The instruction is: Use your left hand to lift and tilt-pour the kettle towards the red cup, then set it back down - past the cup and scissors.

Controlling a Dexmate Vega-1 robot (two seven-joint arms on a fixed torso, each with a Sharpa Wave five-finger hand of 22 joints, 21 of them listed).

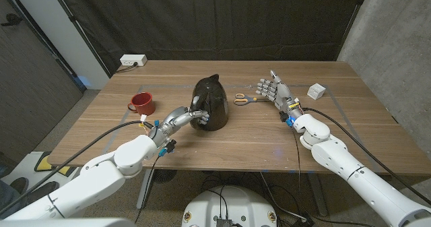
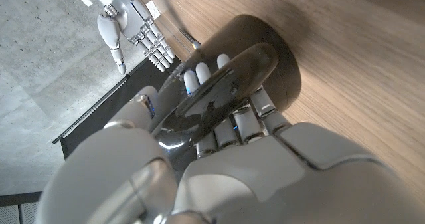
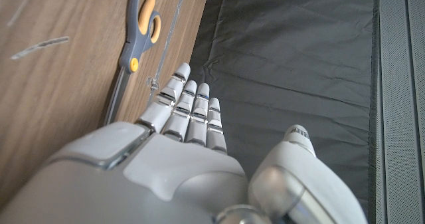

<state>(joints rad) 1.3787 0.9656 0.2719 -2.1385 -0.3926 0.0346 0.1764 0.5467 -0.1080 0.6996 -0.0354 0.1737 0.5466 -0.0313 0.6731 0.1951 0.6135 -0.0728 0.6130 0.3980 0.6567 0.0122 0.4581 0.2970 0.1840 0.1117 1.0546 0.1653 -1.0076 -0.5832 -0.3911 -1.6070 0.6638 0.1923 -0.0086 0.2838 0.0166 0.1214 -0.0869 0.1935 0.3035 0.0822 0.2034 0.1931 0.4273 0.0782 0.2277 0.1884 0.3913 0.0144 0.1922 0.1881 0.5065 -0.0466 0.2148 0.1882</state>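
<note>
Head view: left hand (image 1: 189, 117) grips unlabelled black kettle (image 1: 210, 103).

Left hand (image 1: 190, 116) reaches forward from its outstretched arm, fingers (image 2: 247, 125) curled in a grip. Right hand (image 1: 275, 90) stands with fingers straight, apart, holding nothing.

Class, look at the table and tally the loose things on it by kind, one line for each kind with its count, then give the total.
Kettle: 1
Red cup: 1
Scissors: 1
White cube: 1
White power strip: 1
Total: 5
</note>
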